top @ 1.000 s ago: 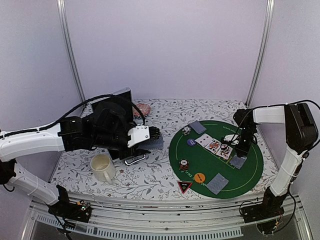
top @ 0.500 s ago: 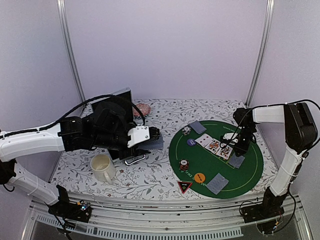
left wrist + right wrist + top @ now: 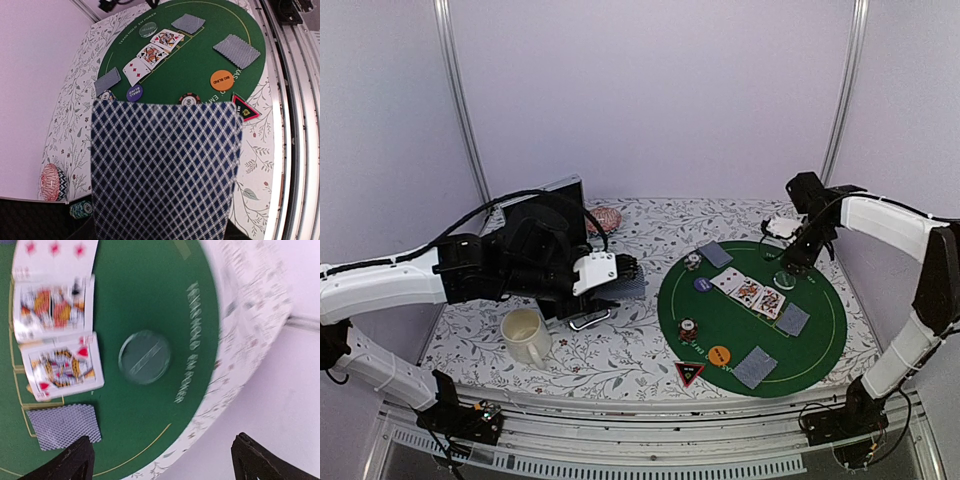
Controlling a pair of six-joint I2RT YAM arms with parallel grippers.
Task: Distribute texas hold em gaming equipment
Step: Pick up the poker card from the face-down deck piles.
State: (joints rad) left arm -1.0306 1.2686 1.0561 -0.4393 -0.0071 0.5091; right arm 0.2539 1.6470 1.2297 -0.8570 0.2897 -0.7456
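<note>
Right gripper spread wide, empty; risen from card toward the back; left gripper clamps deck.

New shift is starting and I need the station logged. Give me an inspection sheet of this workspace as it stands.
Surface: floral table, with a round green mat on its right half.
Job's things: on the mat are three face-up cards in a row, three face-down cards, a clear disc, a purple disc, an orange disc and chips. The triangle marker is at the mat's near edge.
Clutter: cream mug; pink striped round object by the back wall.
End effectors: left end effector shut on a deck. Right end effector open above the clear disc, holding nothing.
Cables: black cable looped over the left arm.
Surroundings: pale walls, metal posts.
</note>
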